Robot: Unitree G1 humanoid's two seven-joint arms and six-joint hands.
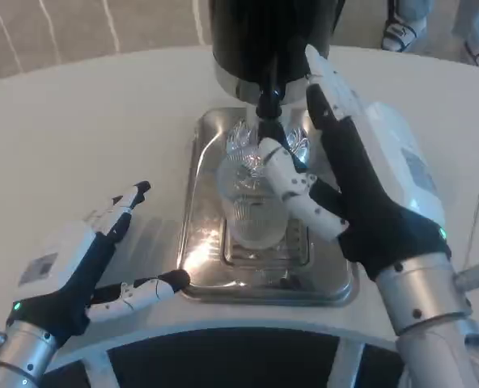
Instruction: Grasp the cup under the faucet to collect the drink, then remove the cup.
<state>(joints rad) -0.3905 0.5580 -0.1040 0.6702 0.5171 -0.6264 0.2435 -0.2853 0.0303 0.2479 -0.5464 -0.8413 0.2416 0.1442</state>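
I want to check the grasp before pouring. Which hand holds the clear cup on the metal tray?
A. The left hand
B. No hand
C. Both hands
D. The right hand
B: the right hand is open above the clear cup under the faucet, while the left hand is held open beside the tray.

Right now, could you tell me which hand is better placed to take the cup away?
The right hand: it is open above the cup under the faucet. The left hand is open beside the tray.
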